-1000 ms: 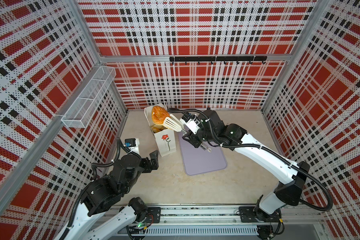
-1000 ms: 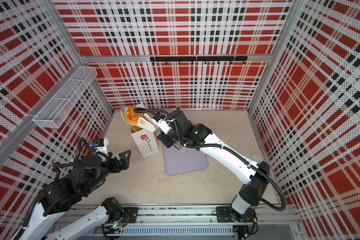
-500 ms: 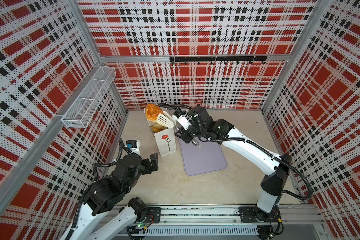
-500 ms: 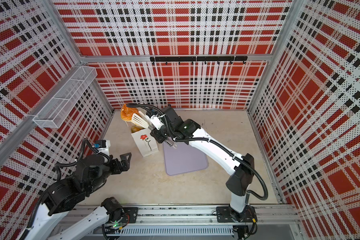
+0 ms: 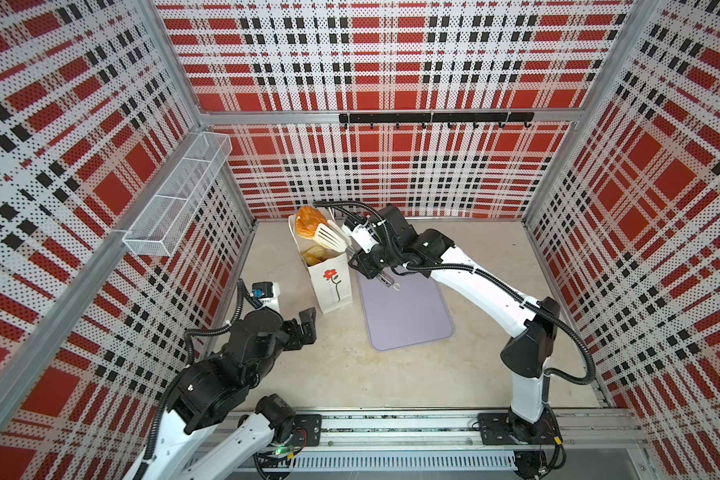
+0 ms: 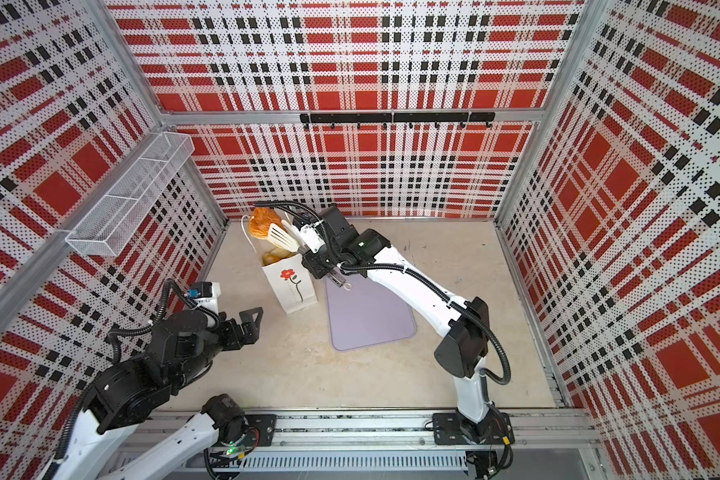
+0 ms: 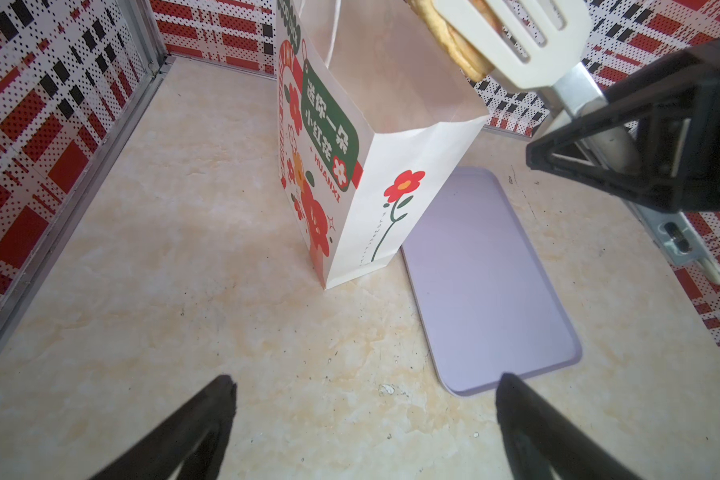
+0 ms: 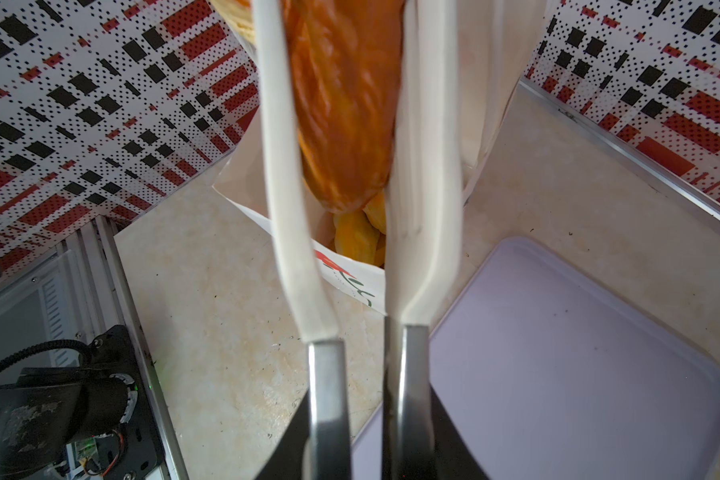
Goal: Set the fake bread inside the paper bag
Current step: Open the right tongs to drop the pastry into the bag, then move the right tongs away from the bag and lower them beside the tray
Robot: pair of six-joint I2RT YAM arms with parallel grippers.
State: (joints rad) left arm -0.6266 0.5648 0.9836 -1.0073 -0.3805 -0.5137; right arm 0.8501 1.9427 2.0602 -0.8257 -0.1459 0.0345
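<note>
Nearly done, by the look of it | your right tool (image 8: 368, 449) grips the tongs (image 5: 329, 237), which pinch a fake bread (image 5: 307, 221) above the paper bag (image 5: 331, 282) mouth | more pieces (image 5: 313, 254) lie inside | tray (image 5: 406, 311) bare | your left tool (image 7: 364, 419) gapes wide, empty | left for you: drop it in.

lilac tray (image 5: 406, 313): flat on beige tabletop (image 5: 391, 382), centre | wire basket (image 5: 175, 199): on left wall (image 5: 59, 166), 9 o'clock | black hook rail (image 5: 435, 118): back wall (image 5: 391, 62), 12 o'clock | cream slotted tongs (image 5: 329, 237): raised, 11 o'clock of tray
</note>
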